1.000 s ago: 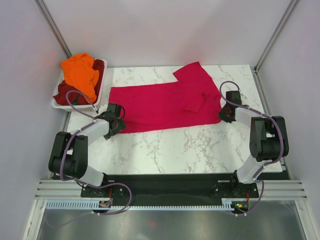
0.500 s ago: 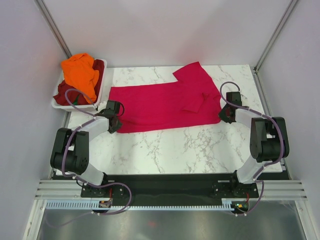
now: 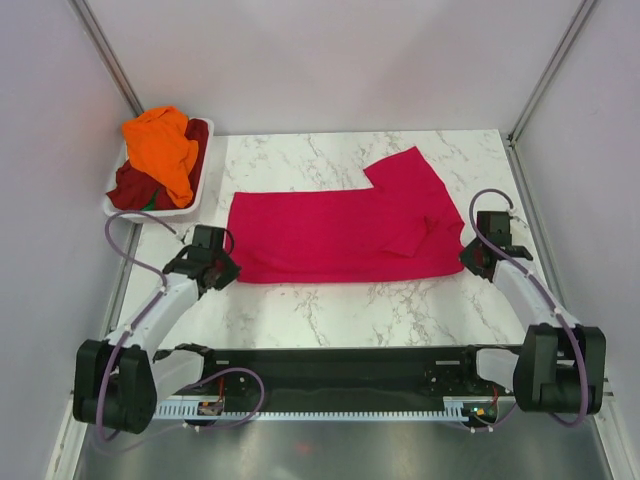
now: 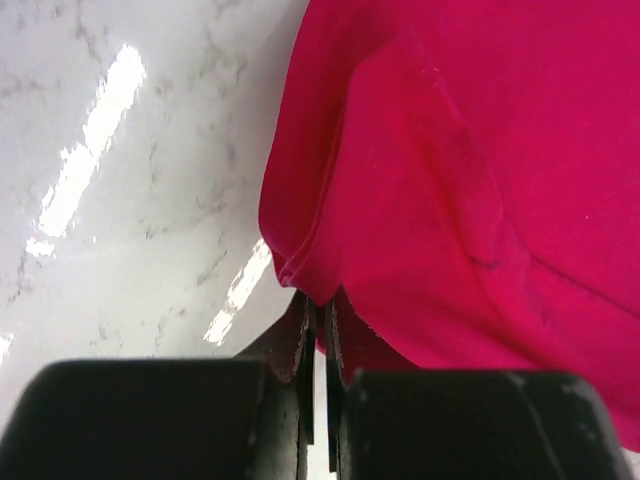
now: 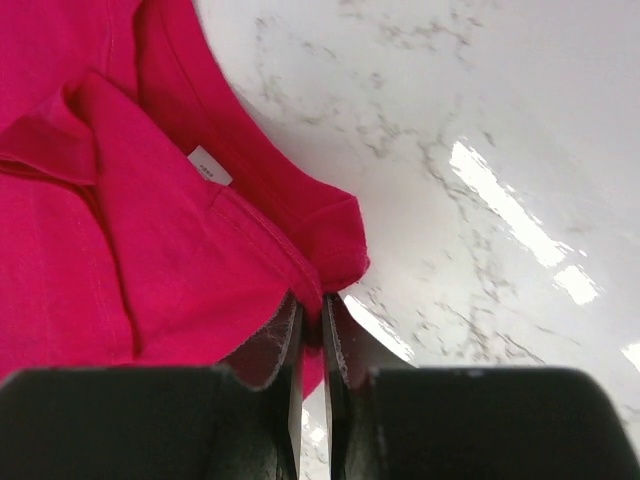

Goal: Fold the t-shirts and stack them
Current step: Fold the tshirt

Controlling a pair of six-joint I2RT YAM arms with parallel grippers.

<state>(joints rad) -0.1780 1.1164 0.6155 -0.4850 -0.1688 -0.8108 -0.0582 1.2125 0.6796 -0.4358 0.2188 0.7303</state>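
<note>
Top external: crimson-pink t-shirt (image 3: 320, 225) spread flat; one sleeve jutting out.

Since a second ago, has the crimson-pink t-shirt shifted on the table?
Yes. The crimson-pink t-shirt has slid down the top view and slightly right, away from the white basket.

1. Left wrist view: the crimson-pink t-shirt (image 4: 480, 150) runs off the top and right edges beyond the left claw (image 4: 320, 312). The pinched hem is mostly hidden between the claw's fingers.
2. Right wrist view: beyond the right claw (image 5: 311, 310), the same t-shirt is cut by the top and left edges. The white neck label (image 5: 209, 165) is too small to read.
3. Top view: well away from the left claw, the dark maroon t-shirt (image 3: 128, 185) lies largely buried under the orange t-shirt (image 3: 163, 148) in the basket (image 3: 150, 213).
4. Top view: both claws' fingertips are hidden beneath their own wrist housings.
</note>
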